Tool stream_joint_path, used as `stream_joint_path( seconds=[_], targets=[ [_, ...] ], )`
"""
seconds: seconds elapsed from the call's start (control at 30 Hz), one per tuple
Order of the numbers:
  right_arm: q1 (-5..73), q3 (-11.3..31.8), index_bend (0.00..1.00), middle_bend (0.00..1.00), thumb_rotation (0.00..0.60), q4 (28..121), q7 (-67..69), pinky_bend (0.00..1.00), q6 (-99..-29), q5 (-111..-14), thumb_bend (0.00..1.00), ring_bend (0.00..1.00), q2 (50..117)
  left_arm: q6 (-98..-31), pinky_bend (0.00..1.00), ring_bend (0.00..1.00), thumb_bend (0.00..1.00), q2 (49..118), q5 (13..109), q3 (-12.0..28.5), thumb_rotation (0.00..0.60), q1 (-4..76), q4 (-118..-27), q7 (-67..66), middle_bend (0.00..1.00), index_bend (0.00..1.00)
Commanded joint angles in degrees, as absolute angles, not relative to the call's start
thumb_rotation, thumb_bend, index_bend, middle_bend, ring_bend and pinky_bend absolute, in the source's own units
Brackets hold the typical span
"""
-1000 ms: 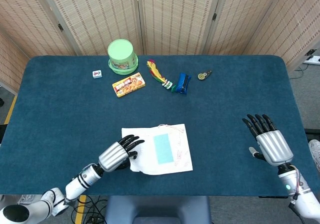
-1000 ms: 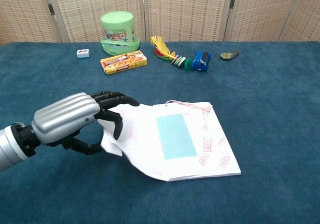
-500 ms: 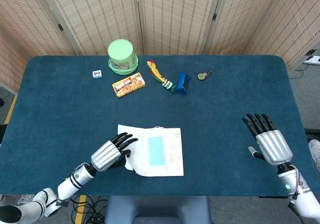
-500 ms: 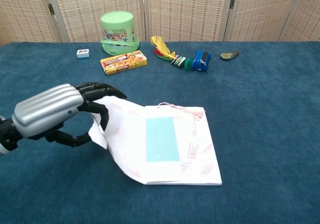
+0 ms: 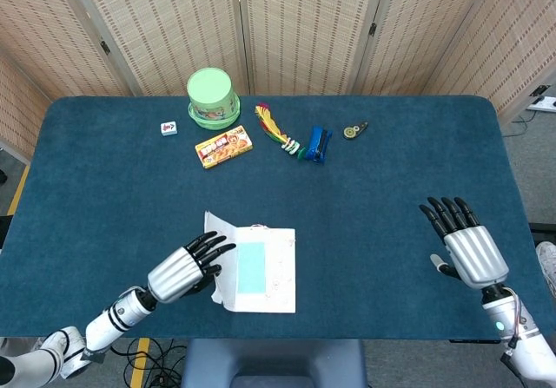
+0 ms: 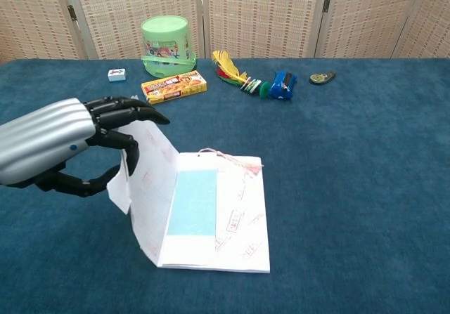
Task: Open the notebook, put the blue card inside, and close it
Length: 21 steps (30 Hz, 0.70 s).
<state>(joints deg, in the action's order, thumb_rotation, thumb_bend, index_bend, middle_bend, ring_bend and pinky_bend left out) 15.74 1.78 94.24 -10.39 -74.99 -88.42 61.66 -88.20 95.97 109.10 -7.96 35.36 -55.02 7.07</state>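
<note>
Pinching the lifted cover of the notebook (image 6: 211, 219) at its far-left corner, the left hand (image 6: 60, 145) sits low over the front of the bench (image 5: 391, 188), its dark fingers (image 6: 123, 121) curled around the sheet's upper corner. The cover stands nearly upright along the notebook's left side, so the hinge runs front to back and the page must swing rightward, away from the hand, to fall shut. The blue card (image 6: 193, 201) lies flat on the open right-hand page, just beside the raised cover, its long axis running with the spine; it looks fully inside the outline, so closing seems the step in hand. A loose bookmark string trails off the far edge of the page.

The left hand is plainly the nearer one and the only one touching the notebook. Its forearm reaches in from the front-left corner, with the metal back of the hand turned upward and outward.

The right hand (image 5: 460, 240) rests well apart at the front right, holding nothing, fingers straight and spread.

Further back stand a yellow snack box (image 5: 224, 146), a green tub (image 5: 213, 97), a small tile (image 5: 168, 128), a bundle of coloured cords (image 5: 278, 132), a blue toy (image 5: 318, 143) and a small round trinket (image 5: 352, 131).
</note>
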Motion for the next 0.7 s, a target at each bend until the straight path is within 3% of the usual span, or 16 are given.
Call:
stream_joint_path(
  seconds=[0.03, 0.2, 0.43, 0.7],
  targets=[
    [15.52, 1.79, 0.01, 0.03, 0.6, 94.44, -10.39, 0.0, -75.33, -88.52, 0.2, 0.0, 61.44, -87.11, 0.17, 0.14, 0.58, 94.73, 110.73, -7.5, 0.6, 37.16, -59.01, 3.83, 0.17, 0.57],
    [14.92, 1.74, 0.01, 0.03, 0.6, 94.6, -10.25, 0.0, -76.01, -88.48, 0.2, 0.0, 61.03, -85.09, 0.17, 0.14, 0.58, 93.93, 111.68, -6.6, 0.6, 38.97, -63.27, 0.43, 0.17, 0.48],
    [14.34, 1.7, 0.01, 0.03, 0.6, 94.39, -9.77, 0.0, -76.55, -88.45, 0.2, 0.0, 60.82, -80.97, 0.17, 0.14, 0.57, 94.06, 110.41, -5.56, 0.6, 40.04, -66.22, -2.94, 0.15, 0.28],
    [14.07, 1.77, 0.01, 0.03, 0.6, 94.13, -9.3, 0.0, -76.72, -88.51, 0.2, 0.0, 60.8, -77.4, 0.17, 0.14, 0.37, 96.01, 107.44, -4.12, 0.6, 39.96, -67.89, -5.22, 0.11, 0.14]
  ],
)
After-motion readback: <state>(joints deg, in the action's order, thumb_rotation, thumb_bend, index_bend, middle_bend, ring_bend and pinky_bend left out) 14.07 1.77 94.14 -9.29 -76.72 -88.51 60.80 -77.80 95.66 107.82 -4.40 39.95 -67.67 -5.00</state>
